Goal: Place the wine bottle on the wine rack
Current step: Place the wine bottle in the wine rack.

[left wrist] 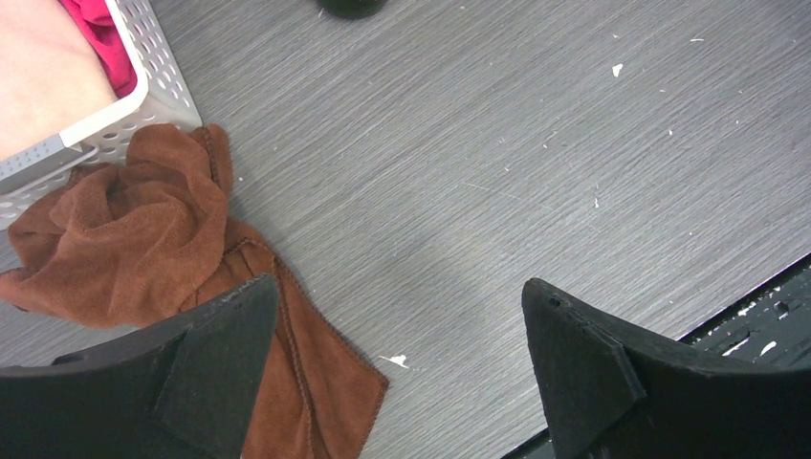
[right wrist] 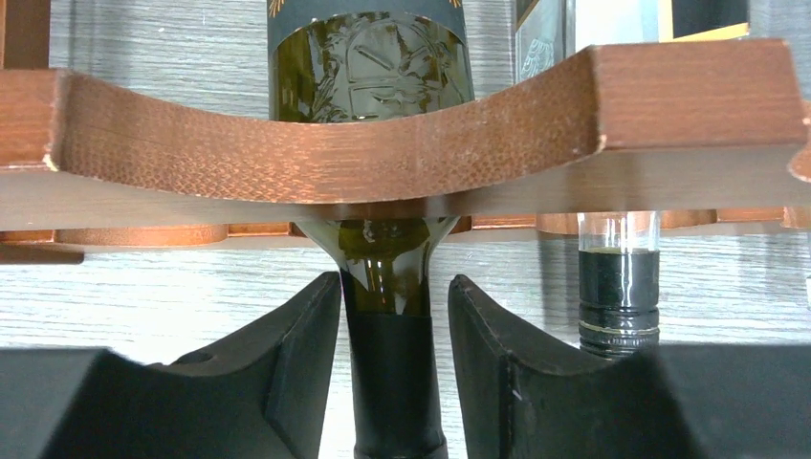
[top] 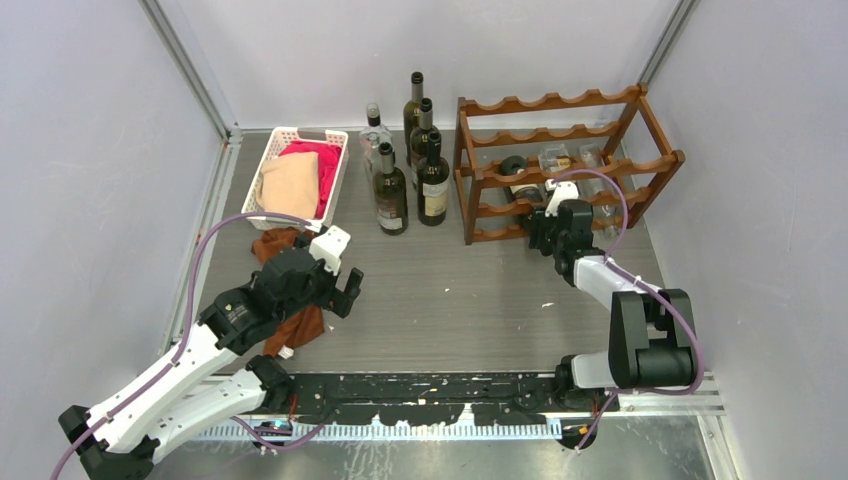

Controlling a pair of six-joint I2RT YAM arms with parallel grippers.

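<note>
The bottle (right wrist: 368, 67) lies on the rack (right wrist: 383, 153) at the far right corner of the table (top: 450, 290), so little seems left: the right gripper (right wrist: 394, 287) straddles its neck, pinching or loose I cannot tell, and the left gripper (left wrist: 400, 285) hangs spread, empty.

A grey wood-grain counter (top: 450, 290) is seen, flecked with white. A crumpled brown cloth (left wrist: 143, 229) is spread beneath the left pincer (top: 345, 285), touching a white slotted basket (top: 340, 170) beyond it. Five upright wine bottles (top: 405, 185) are grouped farther ahead to its right. The wine rack (top: 550, 102) is stood directly before the right pincer (top: 545, 230).
</note>
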